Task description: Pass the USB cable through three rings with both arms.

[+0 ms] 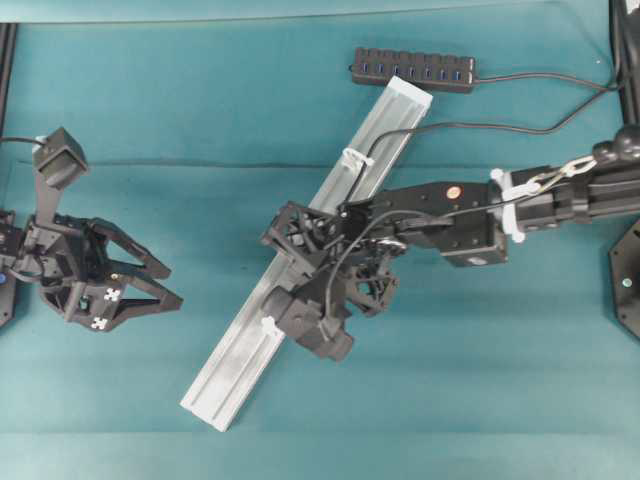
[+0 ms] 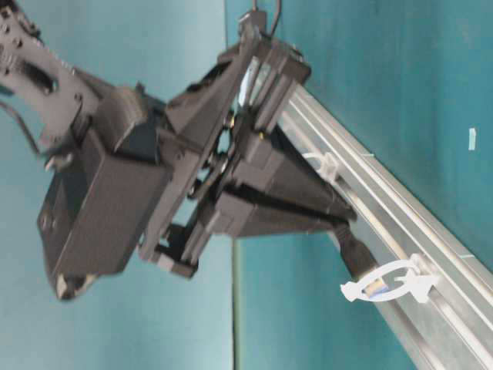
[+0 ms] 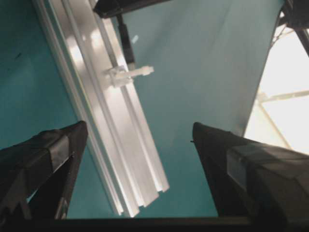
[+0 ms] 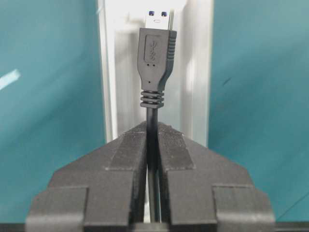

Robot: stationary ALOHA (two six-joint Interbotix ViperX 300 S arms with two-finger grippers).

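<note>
Teal table (image 1: 200,90), silver rail (image 1: 240,350) running 1-to-7 o'clock. Right gripper (image 4: 152,140) clamped tight on USB cable (image 4: 155,58), plug tip inside the ring (image 2: 389,281) over the rail. Left gripper (image 1: 165,285) spread wide, empty, out at 9 o'clock.

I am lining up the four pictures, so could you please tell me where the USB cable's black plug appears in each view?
Overhead: hidden beneath the right gripper.
Table-level: black metal-tipped USB plug, lower right, entering a white ring.
Left wrist: top centre, above a ring.
Right wrist: top centre.
Shared landmark: the long silver aluminium rail.
</note>
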